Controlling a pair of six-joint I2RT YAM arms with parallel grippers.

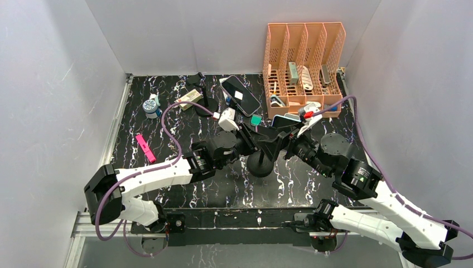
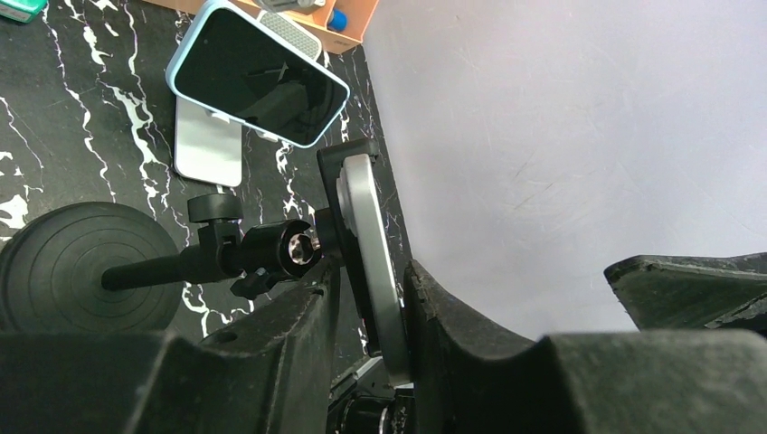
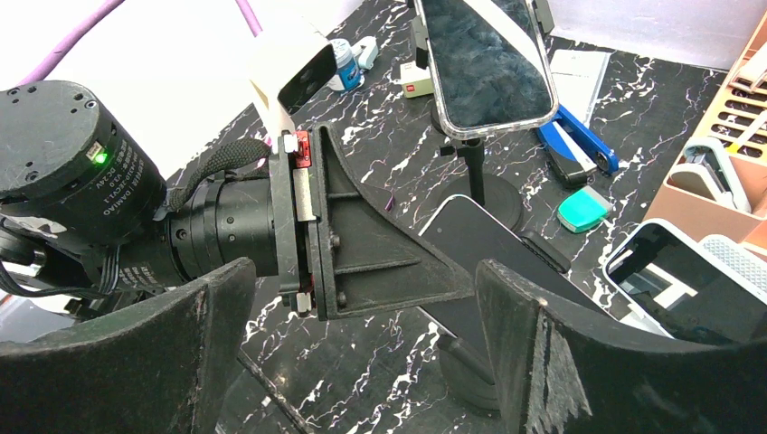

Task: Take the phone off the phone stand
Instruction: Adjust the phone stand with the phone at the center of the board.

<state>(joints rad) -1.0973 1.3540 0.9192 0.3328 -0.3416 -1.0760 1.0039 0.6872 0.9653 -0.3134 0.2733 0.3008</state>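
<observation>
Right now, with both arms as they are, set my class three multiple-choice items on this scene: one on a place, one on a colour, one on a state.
1. The left end effector has its fingers:
A) on either side of the grey phone in the black stand
B) over the orange organiser
C) flat on the table

2. The second phone, on the white stand, has a case that is:
A) red
B) light blue
C) yellow

3. The right end effector is:
A) shut on a pen
B) shut on a phone
C) open

Answers:
1 A, as the left wrist view shows one finger on each side of the phone's edge.
2 B, as a pale blue rim frames its dark screen.
3 C, as its fingers stand wide apart and grip nothing.
</observation>
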